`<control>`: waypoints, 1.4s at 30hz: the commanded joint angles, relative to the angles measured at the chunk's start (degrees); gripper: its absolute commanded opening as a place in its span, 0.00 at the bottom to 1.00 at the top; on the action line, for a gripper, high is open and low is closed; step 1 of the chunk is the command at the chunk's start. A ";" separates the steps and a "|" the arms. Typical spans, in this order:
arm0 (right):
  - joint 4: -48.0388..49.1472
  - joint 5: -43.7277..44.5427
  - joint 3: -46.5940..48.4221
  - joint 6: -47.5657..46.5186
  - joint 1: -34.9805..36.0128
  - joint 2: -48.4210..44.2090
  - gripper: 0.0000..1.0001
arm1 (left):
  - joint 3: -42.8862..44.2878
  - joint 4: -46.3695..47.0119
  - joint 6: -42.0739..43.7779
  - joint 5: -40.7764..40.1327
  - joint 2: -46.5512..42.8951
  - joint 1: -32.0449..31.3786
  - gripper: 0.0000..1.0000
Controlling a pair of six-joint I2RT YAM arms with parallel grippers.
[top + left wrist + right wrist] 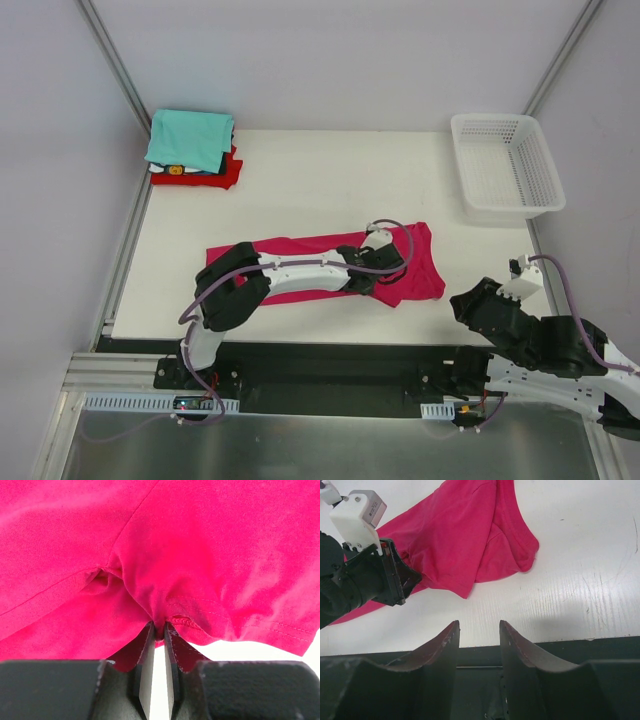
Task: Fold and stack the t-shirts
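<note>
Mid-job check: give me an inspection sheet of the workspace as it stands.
Surface: white table, faint scuffs near the front edge.
Job's things: magenta t-shirt partly folded mid-table; folded stack at far left corner, teal t-shirt on top, red t-shirt beneath.
Clutter: white mesh basket, far right corner, looks empty.
Grippers: left gripper shut on the magenta t-shirt's hem; right gripper open, holding nothing, at the near edge.
Cables: left arm's cable and right arm's cable, purple, no snag seen.
Surroundings: pale walls, metal frame posts.
</note>
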 commanded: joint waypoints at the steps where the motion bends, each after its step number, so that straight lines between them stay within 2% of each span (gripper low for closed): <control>1: -1.12 0.06 -0.68 -0.92 0.26 0.09 0.41 | -1.37 -1.88 -1.45 -1.77 -4.65 -0.76 0.12; 34: 2.22 -0.73 -2.34 -1.71 0.26 3.43 0.42 | -8.49 -2.32 -5.40 -2.56 -8.69 -1.28 0.13; 37: 4.32 -0.46 -3.22 -2.32 0.26 4.13 0.44 | -9.37 -2.59 -5.76 -2.82 -10.27 -1.46 0.15; 39: 6.26 -0.38 -3.49 -3.90 0.26 4.75 0.46 | -9.98 -3.11 -5.50 -3.43 -12.28 -1.55 0.21; 42: 8.99 0.15 -2.70 -5.13 0.26 7.29 0.48 | -10.51 -4.08 -4.62 -5.01 -15.09 -1.55 0.37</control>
